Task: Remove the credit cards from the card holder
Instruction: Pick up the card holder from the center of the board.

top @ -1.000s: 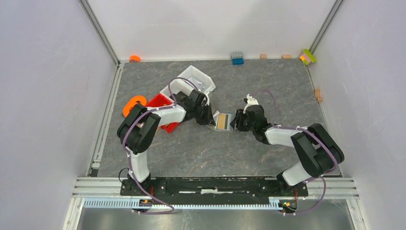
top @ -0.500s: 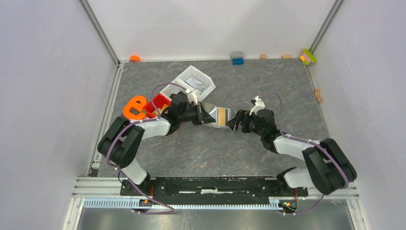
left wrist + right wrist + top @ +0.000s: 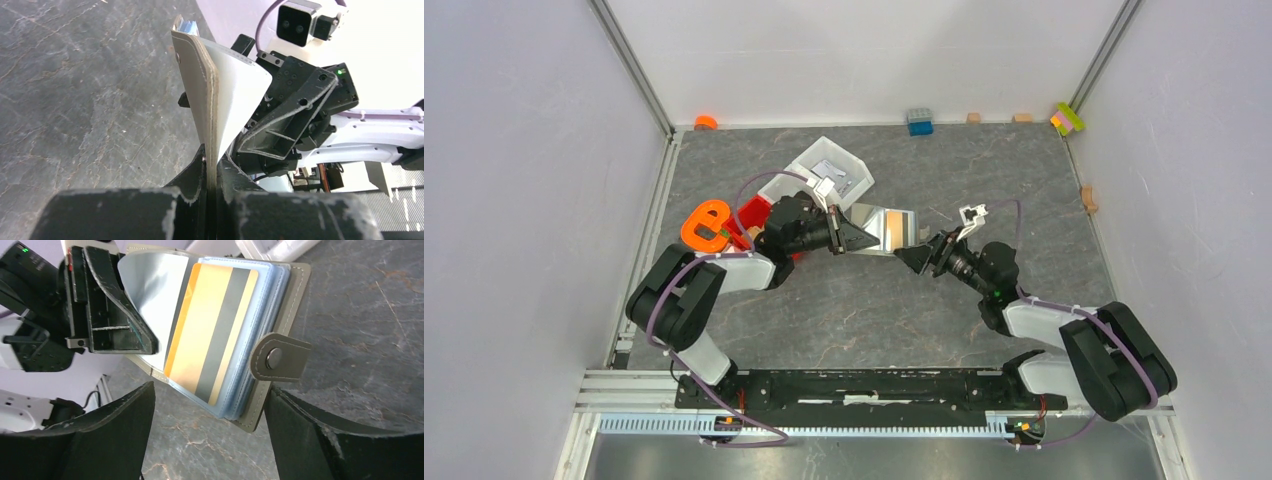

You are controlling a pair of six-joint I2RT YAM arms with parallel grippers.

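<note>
Edge of card holder (image 3: 196, 85) unseen within left claw (image 3: 213, 165)

A lab test cell: white panels (image 3: 524, 200) enclose the grey tabletop (image 3: 874, 310).

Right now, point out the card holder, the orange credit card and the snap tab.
card holder (image 3: 292, 300): right wrist view, on its taupe stitched border.
orange credit card (image 3: 212, 332): right wrist view, middle of its face.
snap tab (image 3: 274, 359): right wrist view, on its metal stud.

Bin (image 3: 807, 163) seemingly blocks beyond card holder (image 3: 886, 228); rightward open.
</note>
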